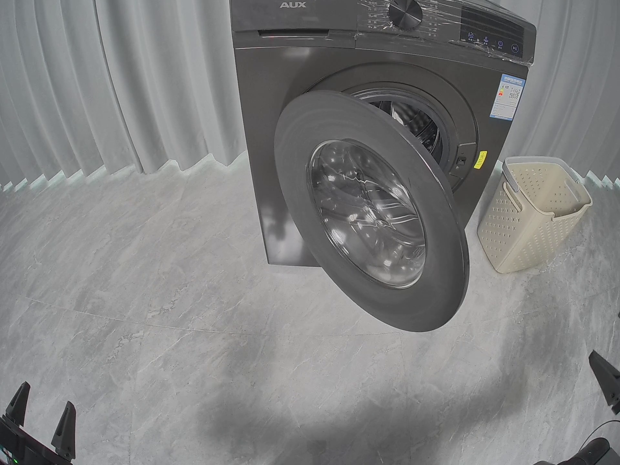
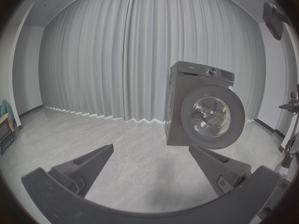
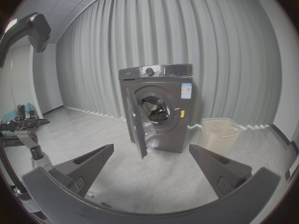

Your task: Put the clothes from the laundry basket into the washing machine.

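Two grippers hang low and well back from the washer (image 1: 290, 59), each spread wide with nothing between its fingers: the left gripper (image 2: 149, 150) faces the door's outer side, and the right gripper (image 3: 151, 150) looks straight at the opening. That empty, open stance suits either a fresh reach or the end of the job. The door (image 1: 368, 214) stands swung far out toward the robot's left, which leaves the drum (image 3: 155, 109) free to reach from the right, the side where the basket (image 1: 516, 234) stands on the floor (image 1: 161, 279), just beside the washer's front corner, probably so that each carry stays short. Dark clothes (image 3: 158, 115) lie heaped low in the drum, so at least part of the load is in. From the head view the door's glass covers most of the opening and only a sliver of the drum shows past its edge. Bare perforated walls show inside the basket and no cloth rises above its rim, but its bottom is hidden, so I cannot tell whether anything is left. A curtain (image 1: 129, 66) closes off whatever is behind the washer.
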Available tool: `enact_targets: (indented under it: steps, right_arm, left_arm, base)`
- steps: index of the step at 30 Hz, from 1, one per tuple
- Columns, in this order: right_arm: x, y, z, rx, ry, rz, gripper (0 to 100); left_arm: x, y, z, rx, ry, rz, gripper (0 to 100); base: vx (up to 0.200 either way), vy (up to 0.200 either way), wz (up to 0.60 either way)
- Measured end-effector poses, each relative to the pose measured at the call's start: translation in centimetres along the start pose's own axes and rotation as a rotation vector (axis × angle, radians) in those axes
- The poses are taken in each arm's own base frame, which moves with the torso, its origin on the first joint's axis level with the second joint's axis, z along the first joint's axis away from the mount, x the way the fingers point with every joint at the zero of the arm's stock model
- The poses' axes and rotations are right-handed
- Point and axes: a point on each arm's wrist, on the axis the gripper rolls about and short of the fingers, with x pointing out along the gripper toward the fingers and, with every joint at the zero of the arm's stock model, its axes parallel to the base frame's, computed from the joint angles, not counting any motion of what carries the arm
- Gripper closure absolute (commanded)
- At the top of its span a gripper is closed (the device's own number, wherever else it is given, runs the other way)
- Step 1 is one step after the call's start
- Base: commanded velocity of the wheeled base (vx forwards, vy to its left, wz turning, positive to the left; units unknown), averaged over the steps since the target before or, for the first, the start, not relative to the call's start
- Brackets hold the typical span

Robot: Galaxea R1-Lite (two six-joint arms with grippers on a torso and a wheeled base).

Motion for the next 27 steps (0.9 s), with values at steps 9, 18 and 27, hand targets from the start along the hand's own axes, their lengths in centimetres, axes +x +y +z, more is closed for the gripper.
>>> enact_targets:
  steps: [9,18,27]
  right_arm:
    - [7.6,-0.5,3.8,0.011,0.105,0.273,0]
    - [15.9,0.8,4.3,0.029,0.152,0.340,0]
    - [21.9,1.5,3.7,0.049,0.220,0.286,0]
  left_arm:
    - [-0.2,0.0,-0.2,0.016,-0.005,-0.002,0]
    - [-0.3,0.0,-0.4,0.042,0.008,-0.026,0]
    - [-0.3,0.0,-0.5,0.028,0.011,-0.034,0]
  base:
    - [0.000,0.000,0.00]
    - [0.000,0.000,0.00]
    - [0.000,0.000,0.00]
